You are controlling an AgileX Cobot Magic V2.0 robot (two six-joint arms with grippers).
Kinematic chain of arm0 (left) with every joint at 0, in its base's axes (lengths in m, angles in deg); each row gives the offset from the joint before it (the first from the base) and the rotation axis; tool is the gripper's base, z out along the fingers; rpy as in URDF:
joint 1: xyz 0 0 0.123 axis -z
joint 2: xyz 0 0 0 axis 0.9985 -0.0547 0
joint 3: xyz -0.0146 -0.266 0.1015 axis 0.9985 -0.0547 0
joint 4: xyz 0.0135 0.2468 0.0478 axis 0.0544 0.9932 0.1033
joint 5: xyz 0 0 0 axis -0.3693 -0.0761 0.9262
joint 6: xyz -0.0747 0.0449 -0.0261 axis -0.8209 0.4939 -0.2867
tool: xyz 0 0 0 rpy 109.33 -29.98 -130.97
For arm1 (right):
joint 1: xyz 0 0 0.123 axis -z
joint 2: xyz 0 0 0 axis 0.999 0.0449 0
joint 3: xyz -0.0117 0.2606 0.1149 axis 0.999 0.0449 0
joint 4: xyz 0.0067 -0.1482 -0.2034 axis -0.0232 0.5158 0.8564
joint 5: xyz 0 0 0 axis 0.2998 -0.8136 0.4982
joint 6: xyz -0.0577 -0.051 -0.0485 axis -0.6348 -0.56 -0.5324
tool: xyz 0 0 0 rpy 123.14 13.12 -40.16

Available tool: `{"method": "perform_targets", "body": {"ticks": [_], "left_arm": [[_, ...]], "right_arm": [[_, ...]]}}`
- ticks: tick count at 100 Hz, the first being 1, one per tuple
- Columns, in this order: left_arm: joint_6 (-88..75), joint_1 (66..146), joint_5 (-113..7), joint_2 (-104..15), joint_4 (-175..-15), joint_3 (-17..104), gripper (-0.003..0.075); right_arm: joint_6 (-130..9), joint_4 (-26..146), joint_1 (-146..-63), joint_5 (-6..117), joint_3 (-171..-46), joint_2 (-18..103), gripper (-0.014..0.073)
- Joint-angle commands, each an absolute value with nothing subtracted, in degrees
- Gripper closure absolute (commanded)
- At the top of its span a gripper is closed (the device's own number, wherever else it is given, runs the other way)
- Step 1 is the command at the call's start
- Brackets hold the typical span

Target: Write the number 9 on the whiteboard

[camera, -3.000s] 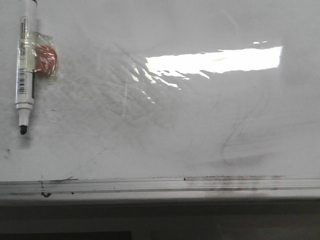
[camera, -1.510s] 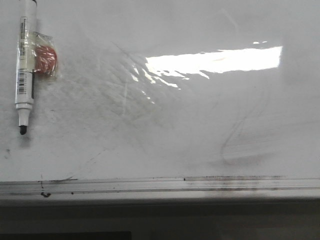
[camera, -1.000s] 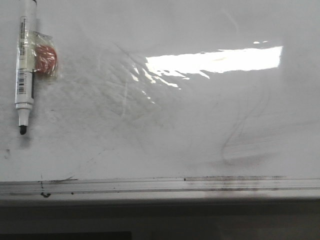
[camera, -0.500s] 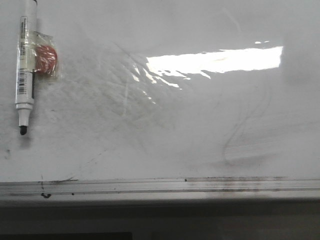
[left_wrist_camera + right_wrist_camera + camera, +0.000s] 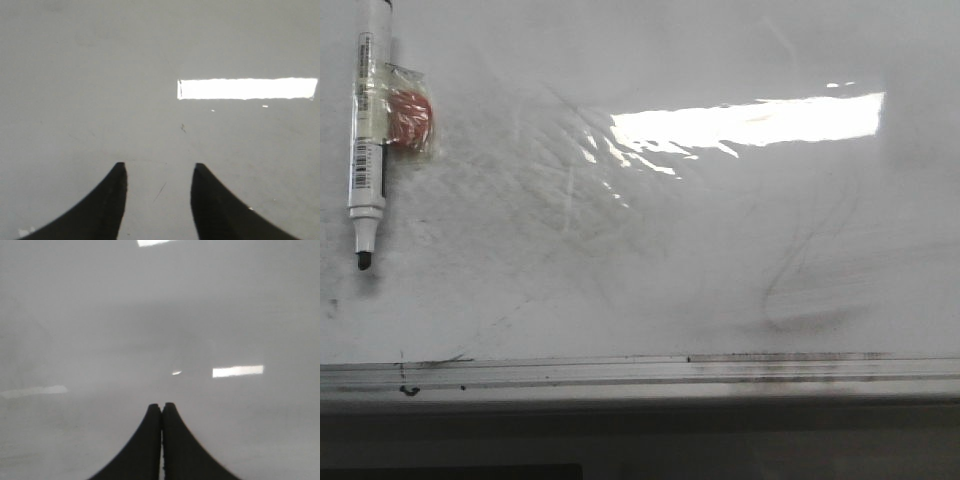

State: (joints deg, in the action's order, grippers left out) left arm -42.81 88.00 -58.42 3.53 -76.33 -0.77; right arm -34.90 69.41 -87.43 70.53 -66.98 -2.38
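A glossy white whiteboard [image 5: 720, 250] fills the front view, crossed by a bright rectangular glare patch [image 5: 750, 122] toward its upper right and edged below by a dirty metal bottom rail [image 5: 640, 372] with dark specks at its left end. The board carries only faint grey smears: a fan of scratchy streaks left of the glare and a looping smudge curve [image 5: 800, 285] lower right. No drawn black number 9 shows on it in any view.

A marker [image 5: 365, 140] lies at the board's far upper left, roughly upright in the picture, white-barrelled with a barcode label, its bare dark tip pointing down toward the rail. A small red object in a clear wrapper [image 5: 410, 118] lies touching the marker's right side, near the upper half of the barrel.

Neither arm appears in the front view. In the left wrist view the left gripper [image 5: 159, 175] hangs over plain board surface with its two dark fingers [image 5: 112, 200] spread well apart and nothing between them; a thin dark scratch and a glare rectangle are all that lie ahead of it. In the right wrist view the right gripper [image 5: 161, 412] has its fingers [image 5: 147, 440] pressed together, holding nothing, over blurred grey board. The marker shows in neither wrist view, so how far either gripper is from it cannot be told.
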Motion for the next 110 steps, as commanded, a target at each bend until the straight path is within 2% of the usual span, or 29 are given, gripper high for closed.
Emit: {"method": "perform_targets", "body": {"ticks": [1, 19, 52, 66, 110], "left_arm": [[-42.82, 87.93, -64.98, 1.14, -78.39, 1.26, 0.0306], [-42.82, 92.43, -66.44, -4.38, -78.39, 1.46, 0.0315], [-42.82, 124.44, -77.76, -21.03, -78.48, 1.46, 0.0315], [-42.82, 132.93, -84.74, -27.94, -84.91, 1.46, 0.0315], [-42.82, 135.30, -90.38, -38.63, -87.61, 1.46, 0.0345]], "right_arm": [[-35.34, 69.38, -87.38, 66.19, -68.92, -1.20, 0.0657], [-35.34, 69.38, -87.38, 67.28, -68.92, -1.20, 0.0657], [-35.34, 69.38, -87.38, 67.27, -68.92, -1.20, 0.0657], [-35.34, 69.38, -87.38, 67.27, -68.92, -1.20, 0.0657], [-35.34, 69.38, -87.38, 67.63, -68.92, -1.20, 0.0657]]}}
